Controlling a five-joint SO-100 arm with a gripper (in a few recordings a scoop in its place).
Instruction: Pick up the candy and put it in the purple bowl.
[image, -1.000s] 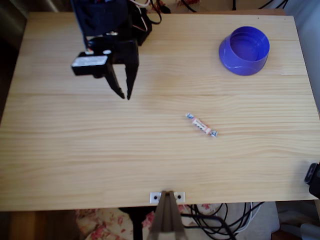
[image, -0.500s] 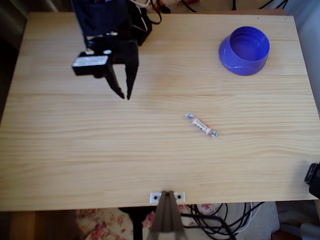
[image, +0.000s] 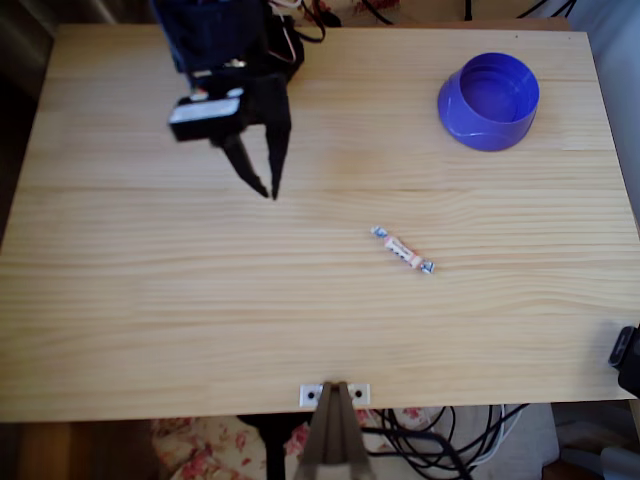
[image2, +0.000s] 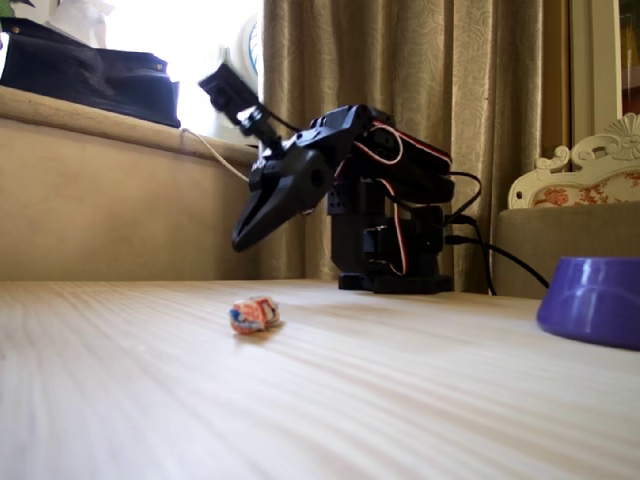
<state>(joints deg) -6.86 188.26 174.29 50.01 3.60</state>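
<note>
The candy (image: 403, 250) lies on the wooden table, a small pale pink sweet with twisted white-blue ends; in the fixed view the candy (image2: 254, 314) sits end-on near the middle. The purple bowl (image: 489, 100) stands upright at the table's far right, and the fixed view catches the bowl (image2: 592, 300) at the right edge. My black gripper (image: 268, 191) hangs above the table's upper left, well left of the candy, its fingers nearly together with nothing between them. From the fixed view the gripper (image2: 242, 241) points down-left, toward the table.
The arm's base (image2: 386, 245) stands at the table's far edge with cables trailing behind it. A metal bracket (image: 334, 394) sits at the near edge. A dark object (image: 626, 358) pokes in at the lower right corner.
The gripper has swung slightly to the right, toward the candy. Candy and bowl have stayed where they were.
</note>
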